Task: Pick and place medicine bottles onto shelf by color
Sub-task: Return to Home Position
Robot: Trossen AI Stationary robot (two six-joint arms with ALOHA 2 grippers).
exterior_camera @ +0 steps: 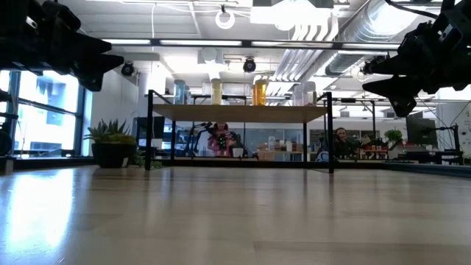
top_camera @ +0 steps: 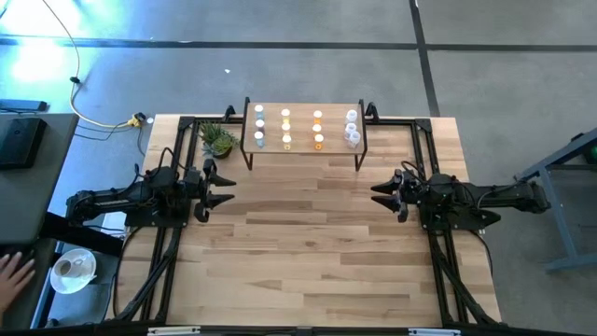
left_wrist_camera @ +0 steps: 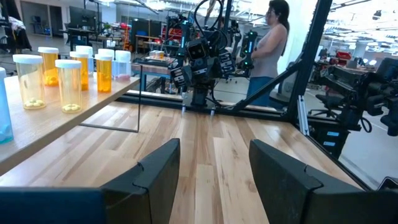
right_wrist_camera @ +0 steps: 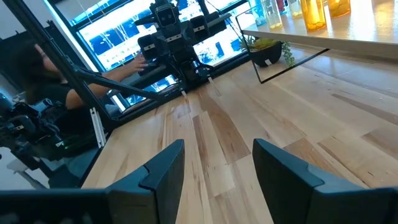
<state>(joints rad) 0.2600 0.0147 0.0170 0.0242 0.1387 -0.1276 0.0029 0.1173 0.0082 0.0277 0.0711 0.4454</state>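
The shelf, a light wood plank on thin black legs, stands at the table's far edge. On its top the medicine bottles stand upright in rows by color: pale blue at the left, then yellow, orange and clear ones at the right. The left wrist view shows yellow and orange bottles on the plank. My left gripper waits open at the table's left side, pointing level toward the right. My right gripper waits open at the right side, facing it. Both are empty.
A small green potted plant stands on the table by the shelf's left legs. Bare wooden tabletop lies between the two arms. A person's hand and a cup show off the table at the left.
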